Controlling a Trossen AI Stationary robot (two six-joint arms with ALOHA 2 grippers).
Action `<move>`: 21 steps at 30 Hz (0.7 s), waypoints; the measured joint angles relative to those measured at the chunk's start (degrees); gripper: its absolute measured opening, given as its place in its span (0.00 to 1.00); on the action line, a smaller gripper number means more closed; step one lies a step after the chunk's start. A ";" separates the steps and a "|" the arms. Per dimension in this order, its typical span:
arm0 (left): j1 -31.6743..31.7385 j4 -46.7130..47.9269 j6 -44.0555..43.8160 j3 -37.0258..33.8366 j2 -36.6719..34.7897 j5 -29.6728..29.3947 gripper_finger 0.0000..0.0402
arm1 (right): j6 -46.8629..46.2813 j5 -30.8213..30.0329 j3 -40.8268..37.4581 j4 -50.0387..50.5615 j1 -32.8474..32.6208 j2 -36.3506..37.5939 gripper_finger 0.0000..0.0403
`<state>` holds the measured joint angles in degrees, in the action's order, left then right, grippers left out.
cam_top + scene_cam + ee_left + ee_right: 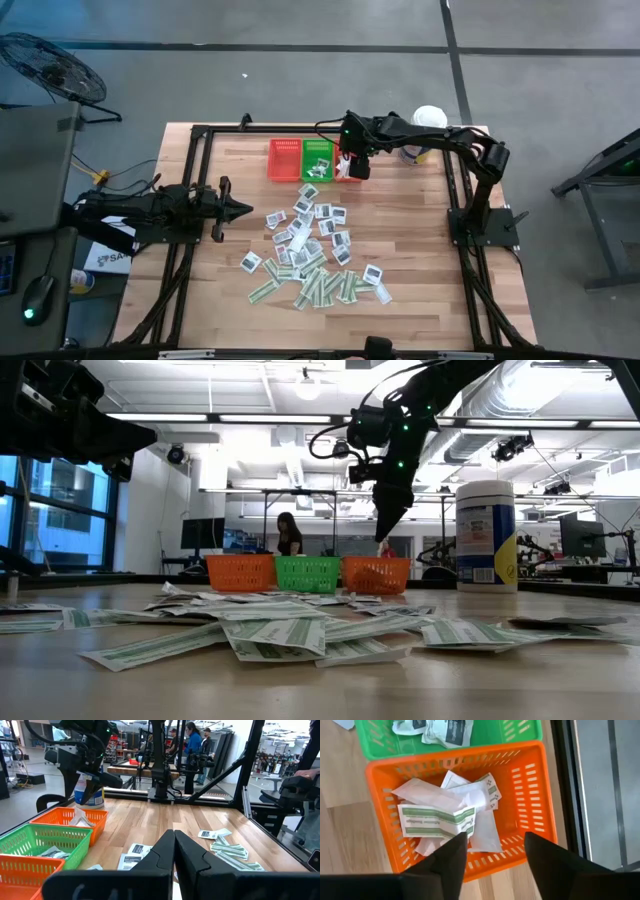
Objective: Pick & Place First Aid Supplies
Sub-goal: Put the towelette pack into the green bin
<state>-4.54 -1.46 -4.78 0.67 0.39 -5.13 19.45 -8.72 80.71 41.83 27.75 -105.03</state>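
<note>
We count three mesh baskets [313, 160] at wooden table [400, 230] far edge: two orange, one green between. Right gripper [492, 847] hovers over orange basket [530, 800] nearest white tub [485, 536], fingers spread, empty; green-and-white strip [437, 820] lies inside on white packets. Dozens of loose packets [315, 250] lie mid-table, near baskets. Left gripper [173, 855] closed, empty, beside pile. Person [288, 535] stands in workshop behind baskets.

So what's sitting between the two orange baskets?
A green basket, touching both orange baskets in one row. The low view shows it plainest; the right wrist view shows white packets inside it.
</note>
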 joint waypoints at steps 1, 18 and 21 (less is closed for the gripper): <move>0.01 0.01 0.01 0.00 0.00 0.00 0.00 | -0.26 -0.35 0.00 -0.30 -0.06 0.00 0.52; 0.00 0.01 0.01 0.00 0.00 0.00 0.00 | -19.45 -0.05 0.00 1.47 -7.06 0.97 0.57; 0.01 0.01 -0.01 0.00 -0.01 0.00 0.00 | -25.00 1.21 0.00 2.64 -8.92 1.25 0.55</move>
<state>-4.53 -1.45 -4.80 0.67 0.38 -5.13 -5.55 -7.51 80.71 44.47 18.82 -103.79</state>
